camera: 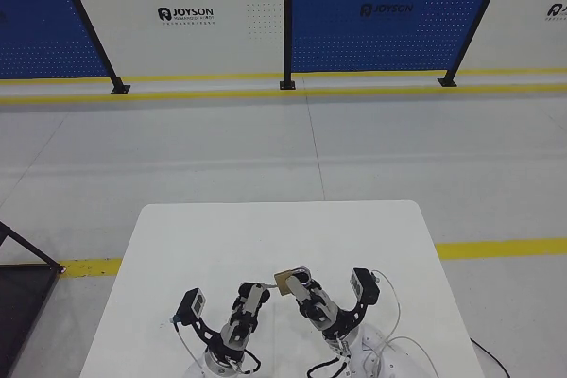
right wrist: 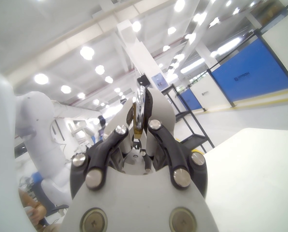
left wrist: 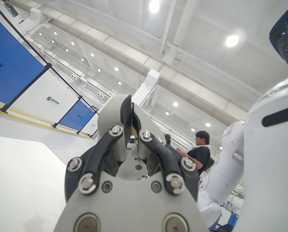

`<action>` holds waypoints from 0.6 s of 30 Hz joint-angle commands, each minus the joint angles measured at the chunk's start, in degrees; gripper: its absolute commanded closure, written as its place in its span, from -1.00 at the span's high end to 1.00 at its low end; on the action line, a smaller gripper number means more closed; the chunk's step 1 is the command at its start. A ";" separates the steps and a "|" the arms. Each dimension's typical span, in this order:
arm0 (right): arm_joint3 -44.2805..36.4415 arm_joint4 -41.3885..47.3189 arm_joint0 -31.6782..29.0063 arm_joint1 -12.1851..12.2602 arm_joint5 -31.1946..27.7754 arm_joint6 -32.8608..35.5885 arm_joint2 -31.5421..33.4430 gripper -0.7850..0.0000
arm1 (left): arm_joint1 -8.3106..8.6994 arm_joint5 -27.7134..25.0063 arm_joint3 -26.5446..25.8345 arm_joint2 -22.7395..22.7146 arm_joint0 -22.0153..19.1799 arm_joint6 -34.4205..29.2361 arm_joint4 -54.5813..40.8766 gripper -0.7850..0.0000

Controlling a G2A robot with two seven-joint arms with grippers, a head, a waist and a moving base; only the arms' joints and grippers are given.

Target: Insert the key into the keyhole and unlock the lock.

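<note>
Right gripper (right wrist: 141,98) up close, clamped on the lock (right wrist: 136,124) and holding it above the worktop. Left gripper (left wrist: 132,106) is pinched narrow on a thin sliver (the key (left wrist: 133,132), I'd judge), just beside the lock. Insertion and the turn aren't done yet, by my reading.

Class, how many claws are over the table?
2. The left claw is over the table's near half; the right claw, close beside it, is shut on the lock.
</note>
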 commanded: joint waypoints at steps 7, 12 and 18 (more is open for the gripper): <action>0.35 -0.55 -0.24 -0.48 0.77 -0.44 0.24 -1.00 | -0.39 0.00 0.50 0.07 -0.01 0.00 -0.41 -1.00; 0.15 -1.74 -0.08 -0.46 1.87 0.19 0.96 -1.00 | -0.39 0.00 0.50 0.07 -0.01 0.00 -0.41 -1.00; 0.03 -1.52 -0.13 -0.47 2.01 0.27 0.96 -1.00 | -0.40 0.84 0.04 0.14 -0.16 -1.15 -1.19 -1.00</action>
